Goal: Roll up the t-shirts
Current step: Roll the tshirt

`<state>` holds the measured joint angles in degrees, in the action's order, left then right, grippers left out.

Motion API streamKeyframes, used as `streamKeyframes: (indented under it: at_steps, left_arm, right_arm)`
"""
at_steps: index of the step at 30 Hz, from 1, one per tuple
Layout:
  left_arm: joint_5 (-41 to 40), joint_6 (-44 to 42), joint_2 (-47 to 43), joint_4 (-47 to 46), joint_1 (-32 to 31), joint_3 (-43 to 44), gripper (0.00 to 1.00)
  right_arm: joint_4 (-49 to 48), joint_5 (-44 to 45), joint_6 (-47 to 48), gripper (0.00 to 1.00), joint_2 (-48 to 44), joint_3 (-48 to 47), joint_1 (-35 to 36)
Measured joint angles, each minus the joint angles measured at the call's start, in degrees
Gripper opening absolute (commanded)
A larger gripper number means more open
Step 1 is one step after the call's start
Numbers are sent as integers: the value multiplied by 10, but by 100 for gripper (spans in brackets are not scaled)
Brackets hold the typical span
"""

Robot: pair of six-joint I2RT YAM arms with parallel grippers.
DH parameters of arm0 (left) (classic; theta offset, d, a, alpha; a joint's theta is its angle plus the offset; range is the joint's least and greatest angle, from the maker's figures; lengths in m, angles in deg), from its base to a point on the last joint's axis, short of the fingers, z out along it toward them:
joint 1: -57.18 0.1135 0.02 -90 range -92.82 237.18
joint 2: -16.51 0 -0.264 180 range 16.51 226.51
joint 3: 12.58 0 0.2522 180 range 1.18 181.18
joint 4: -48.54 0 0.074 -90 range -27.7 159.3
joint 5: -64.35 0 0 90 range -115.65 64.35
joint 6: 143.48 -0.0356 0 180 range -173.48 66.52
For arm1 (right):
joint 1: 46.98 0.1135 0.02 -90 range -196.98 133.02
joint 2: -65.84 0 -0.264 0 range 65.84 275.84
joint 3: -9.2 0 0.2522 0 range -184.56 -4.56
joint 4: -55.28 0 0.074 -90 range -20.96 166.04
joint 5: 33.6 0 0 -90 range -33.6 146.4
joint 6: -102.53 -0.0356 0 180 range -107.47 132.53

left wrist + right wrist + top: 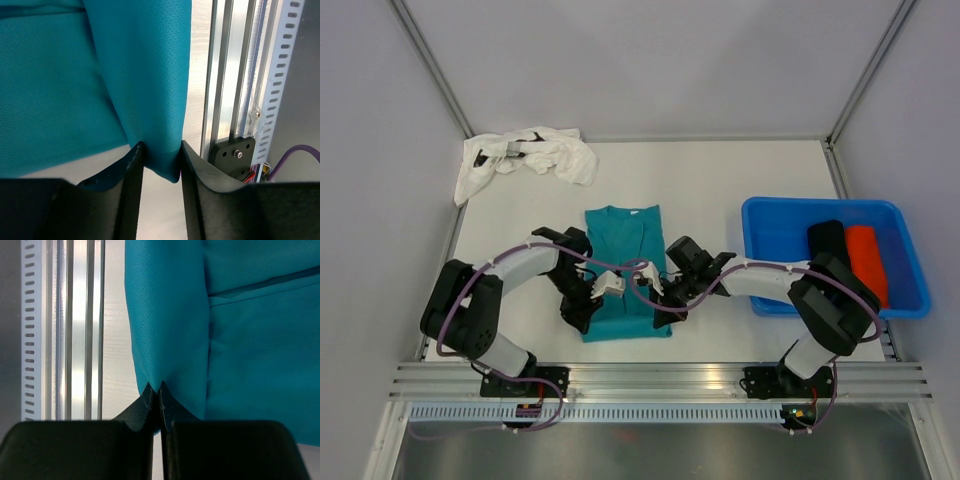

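Teal t-shirt [625, 270] lies flat in the middle of the counter [740, 190], folded into a long strip, collar at the far end. From above, the left gripper [585, 312] and right gripper [672, 303] sit at its near hem corners. A white t-shirt [530, 160] is crumpled in the far left corner. On the right, the blue tub [835, 290] holds a black t-shirt [828, 240] and an orange-red t-shirt [866, 262], both looking like finished rolls.

Over to the left wrist: its jaws stand spread, a fold of teal hem hanging between them, with the aluminium rail [225, 75] beside.

Right wrist now: its jaws are pressed together, pinching the teal hem corner.

So roughly halfway, I'd judge: two rolled, the teal one not yet rolled, the white one untouched.
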<state>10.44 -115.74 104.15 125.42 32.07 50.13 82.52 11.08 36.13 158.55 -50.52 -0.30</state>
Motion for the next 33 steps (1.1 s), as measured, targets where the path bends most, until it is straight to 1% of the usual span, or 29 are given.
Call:
streamKeyframes:
  at_steps: [4,7,8,11,14,17,19,21,22,24,25,27,28,29,30,31,32,33]
  left_arm:
    - [0,0,6,-1,0,4,44]
    - [7,6,9,-1,9,12,48]
    - [12,10,8,-1,14,18,50]
    - [35,29,3,-9,25,32,54]
    - [55,44,-16,-14,25,29,55]
    - [61,61,-33,-31,21,7,55]
    - [60,72,-32,-44,15,-13,54]
    - [59,84,-26,-52,9,-26,50]
    - [59,89,-22,-56,6,-27,38]
    - [60,99,-18,-65,4,-27,21]
    - [60,103,-16,-70,3,-27,10]
    - [60,106,-15,-77,3,-27,3]
    - [60,106,-14,-79,3,-27,2]
    - [60,106,-13,-80,3,-27,2]
    - [60,106,-12,-80,3,-27,2]
    - [60,105,-10,-80,3,-27,2]
    - [60,104,-4,-80,3,-26,2]
    - [60,103,2,-78,3,-23,2]
  right_arm:
    - [6,-7,-9,8,0,-1,-16]
    - [16,-12,-14,8,9,-13,-20]
    - [17,-13,-15,8,14,-19,-20]
    - [21,-16,-18,9,34,-33,-23]
    - [25,-18,-22,11,41,-37,-29]
    - [29,-18,-24,13,41,-39,-34]
    - [33,-17,-26,14,41,-42,-34]
    - [35,-15,-29,15,41,-45,-34]
    - [35,-13,-30,16,41,-46,-34]
    - [35,-11,-35,23,41,-47,-34]
    - [35,-10,-39,26,41,-47,-34]
    - [34,-3,-46,34,41,-47,-34]
    - [33,4,-48,40,40,-47,-34]
    - [33,10,-52,49,37,-47,-34]
    - [32,17,-54,52,33,-45,-34]
    - [28,28,-56,59,21,-40,-34]
    - [23,41,-62,74,3,-33,-34]
    - [14,52,-70,77,-21,-22,-34]
